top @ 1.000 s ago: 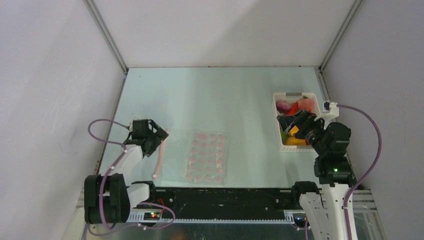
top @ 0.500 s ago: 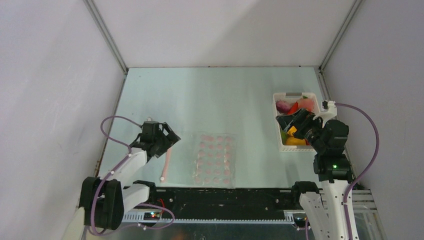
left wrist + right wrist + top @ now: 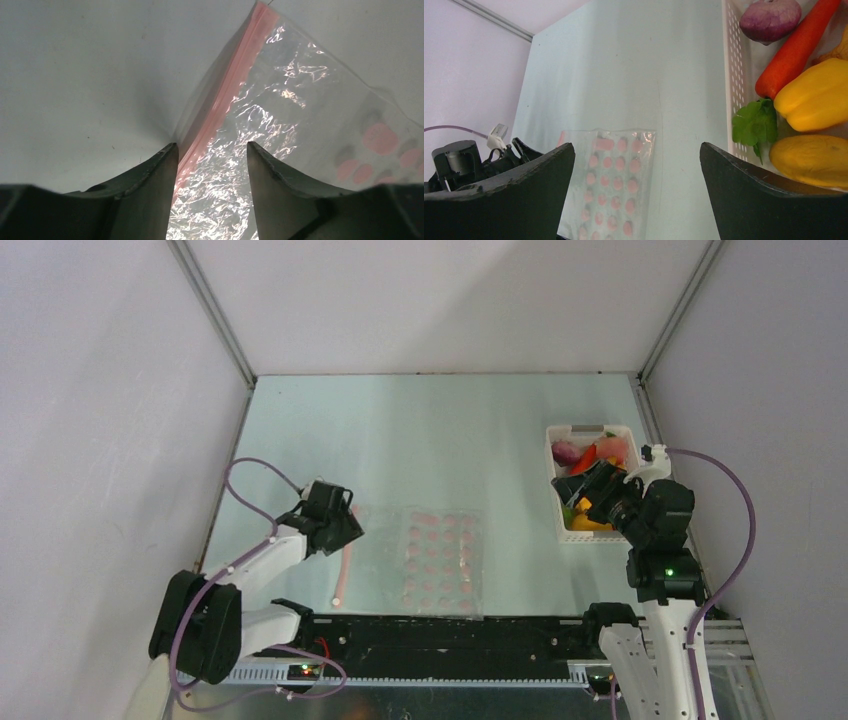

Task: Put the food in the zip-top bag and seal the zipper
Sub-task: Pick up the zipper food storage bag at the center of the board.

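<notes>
Top view from above: a pale green table (image 3: 440, 440) inside white walls, 2 robot arms based at 6 o'clock. The zip-top bag (image 3: 440, 560), clear with a grid of pink dots, lies flat near the table's 6 o'clock edge. Its zipper (image 3: 343, 575), a pale pink strip, runs along the bag's 9 o'clock side. The left gripper (image 3: 345, 530) sits low over the far end of that strip. At 3 o'clock a white slotted basket (image 3: 556, 485) holds the food (image 3: 590, 455), and the right gripper (image 3: 585, 495) hangs above it, fingers spread wide. Left wrist view: the 2 dark fingers stand a moderate gap apart, astride the bag's edge. The zipper runs up from between them toward 1 o'clock, lying close to the left finger. Crinkled clear plastic fills the rest of the gap, and whether either finger touches the strip cannot be told. Right wrist view: the jaws are wide apart with nothing between them. At 3 o'clock the basket shows a purple onion (image 3: 771, 20), a red-orange carrot (image 3: 796, 50), a yellow pepper (image 3: 814, 95), a green leaf (image 3: 754, 125) and a yellow-orange piece (image 3: 809, 157). The bag lies at 6 o'clock, well apart from the basket.
</notes>
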Controlling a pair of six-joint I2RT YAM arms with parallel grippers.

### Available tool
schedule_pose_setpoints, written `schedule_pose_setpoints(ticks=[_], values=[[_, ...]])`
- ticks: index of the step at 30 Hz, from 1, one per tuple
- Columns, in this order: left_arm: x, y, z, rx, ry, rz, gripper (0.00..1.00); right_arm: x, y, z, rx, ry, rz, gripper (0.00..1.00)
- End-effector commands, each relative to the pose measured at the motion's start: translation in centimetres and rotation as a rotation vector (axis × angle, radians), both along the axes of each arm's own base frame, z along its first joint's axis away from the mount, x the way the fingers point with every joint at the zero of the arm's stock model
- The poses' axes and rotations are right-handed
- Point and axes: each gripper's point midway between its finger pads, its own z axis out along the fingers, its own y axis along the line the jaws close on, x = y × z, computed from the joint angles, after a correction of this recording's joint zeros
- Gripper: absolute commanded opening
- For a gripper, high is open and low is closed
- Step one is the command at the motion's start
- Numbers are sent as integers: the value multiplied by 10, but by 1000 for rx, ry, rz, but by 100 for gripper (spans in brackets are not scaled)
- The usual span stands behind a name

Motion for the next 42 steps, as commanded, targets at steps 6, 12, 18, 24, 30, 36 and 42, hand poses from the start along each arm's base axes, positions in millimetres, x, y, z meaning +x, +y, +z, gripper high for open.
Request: schedule_pose_setpoints(ticks=[6, 12, 18, 24, 30, 36, 42], values=[[3, -12, -5, 76, 52, -54, 36, 2, -5, -5, -31, 16, -13, 100], [6, -23, -9, 84, 68, -93, 2, 2, -8, -11, -42, 35, -25, 100], [13, -36, 18, 30, -4, -126, 0, 0, 0, -12, -45, 38, 30, 100], [18, -43, 86, -51, -151, -84, 0, -10, 39, -8, -48, -12, 240, 100], [8, -46, 134, -139, -191, -1, 0, -33, 105, 5, -141, -169, 484, 100], [-6, -41, 153, -113, -96, 176, 0, -58, 185, 12, -275, -368, 672, 100], [-12, -46, 167, -88, -14, 294, 0, -97, 254, -1, -398, -546, 901, 100]])
